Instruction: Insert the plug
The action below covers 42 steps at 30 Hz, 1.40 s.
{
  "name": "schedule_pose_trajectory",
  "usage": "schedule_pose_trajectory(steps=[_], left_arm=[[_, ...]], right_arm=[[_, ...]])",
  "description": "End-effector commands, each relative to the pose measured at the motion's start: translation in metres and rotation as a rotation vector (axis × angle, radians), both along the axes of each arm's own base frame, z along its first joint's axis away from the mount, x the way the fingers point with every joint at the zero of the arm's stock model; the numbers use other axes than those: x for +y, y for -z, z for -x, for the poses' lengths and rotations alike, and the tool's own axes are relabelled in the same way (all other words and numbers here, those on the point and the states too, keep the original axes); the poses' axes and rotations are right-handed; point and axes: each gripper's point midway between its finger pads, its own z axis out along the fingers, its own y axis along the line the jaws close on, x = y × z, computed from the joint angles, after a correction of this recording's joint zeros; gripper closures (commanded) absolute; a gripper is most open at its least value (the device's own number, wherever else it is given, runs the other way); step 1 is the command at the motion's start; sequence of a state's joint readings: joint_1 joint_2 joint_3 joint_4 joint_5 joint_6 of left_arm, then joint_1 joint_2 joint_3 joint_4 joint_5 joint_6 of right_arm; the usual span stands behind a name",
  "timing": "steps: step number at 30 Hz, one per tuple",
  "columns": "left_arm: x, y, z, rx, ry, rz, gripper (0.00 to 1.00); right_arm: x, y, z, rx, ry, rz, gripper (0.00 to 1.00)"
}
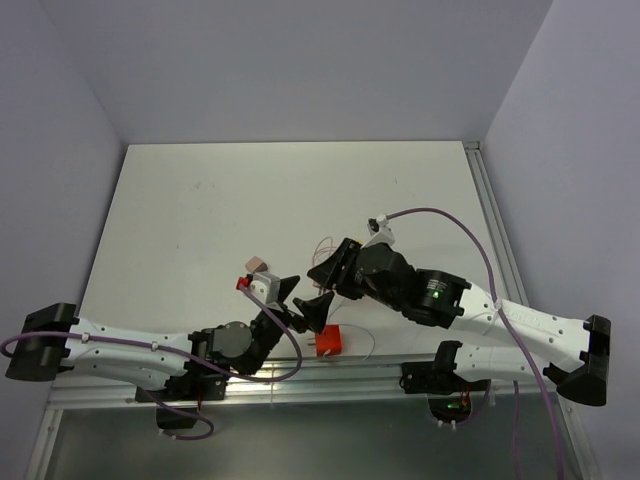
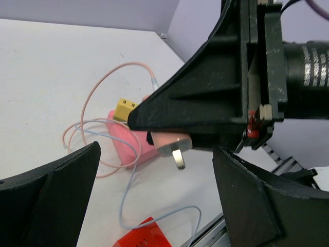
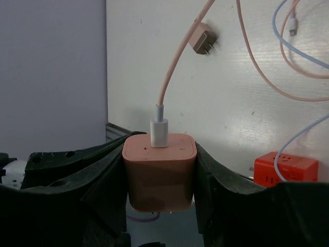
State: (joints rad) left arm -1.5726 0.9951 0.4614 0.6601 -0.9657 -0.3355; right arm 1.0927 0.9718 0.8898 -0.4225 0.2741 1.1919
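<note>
The right fingers (image 3: pixel 221 180) are closed partway, clamped on the two sides of the pink plug (image 3: pixel 159 170). They hold it high off the desk (image 1: pixel 220 200), with the prongs (image 2: pixel 179 158) pointing down. The left fingers (image 2: pixel 51 195) are spread wide with nothing between them, just beside the plug. The main risk, as I judge it, is a miss: the left fingers are not yet around the plug, and a slight tilt would make them knock it instead of taking it. The plug's pink cable (image 3: pixel 172 67) could tug the plug askew in the grip. A blue cable (image 2: pixel 128 195) looping up to the block may also snag.
</note>
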Motion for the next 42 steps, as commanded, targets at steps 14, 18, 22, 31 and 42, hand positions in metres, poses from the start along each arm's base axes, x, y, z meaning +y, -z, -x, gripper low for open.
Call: schedule_pose_trajectory(steps=[14, 18, 22, 31, 42], left_arm=[[-0.006, -0.025, -0.015, -0.014, -0.008, 0.091, 0.46], [-0.004, -0.030, -0.016, -0.040, 0.011, 0.077, 0.97], [-0.001, -0.037, -0.009, -0.089, 0.075, 0.029, 1.00], [0.016, -0.030, 0.024, -0.194, 0.300, -0.051, 0.99], [0.009, -0.036, 0.059, -0.301, 0.524, -0.119, 0.99]], right_arm=[[0.016, -0.034, 0.015, -0.020, -0.057, -0.149, 1.00], [0.018, -0.035, 0.022, -0.031, -0.106, -0.151, 1.00], [0.015, -0.039, 0.031, -0.081, -0.182, -0.134, 0.96], [-0.003, -0.051, 0.067, -0.115, -0.430, -0.024, 0.36], [0.006, -0.064, 0.094, -0.040, -0.667, -0.093, 0.32]])
